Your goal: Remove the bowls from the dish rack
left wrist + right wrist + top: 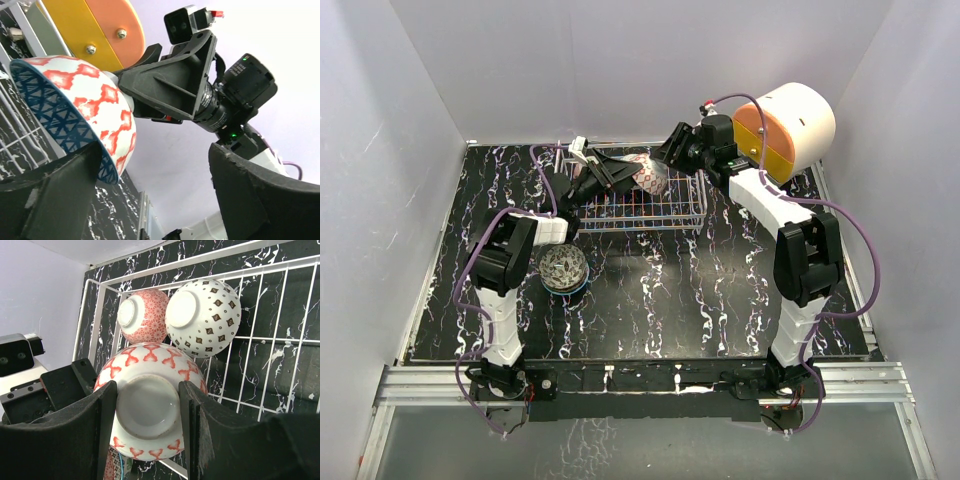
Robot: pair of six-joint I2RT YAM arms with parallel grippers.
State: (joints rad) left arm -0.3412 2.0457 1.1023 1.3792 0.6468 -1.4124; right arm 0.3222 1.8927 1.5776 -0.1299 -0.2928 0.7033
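Observation:
My right gripper [672, 158] [147, 392] is shut on the foot ring of a white bowl with red marks [150, 365], held on its side above the dish rack's [665, 212] middle. The bowl also shows in the top view [651, 178] and in the left wrist view [80, 105], where its inside is blue lattice. My left gripper [617, 176] [155, 195] is open, and its left finger [50, 200] is right by the bowl's rim. A pink-red bowl [145, 315] and a white bowl with brown diamonds [205, 310] lie upside down in the rack [260, 365].
A stack of patterned bowls [563, 268] stands on the black marbled table in front of the rack's left end, beside my left arm. A white, orange and yellow cylindrical drawer unit [785, 125] stands at the back right, behind my right arm. White walls enclose the table.

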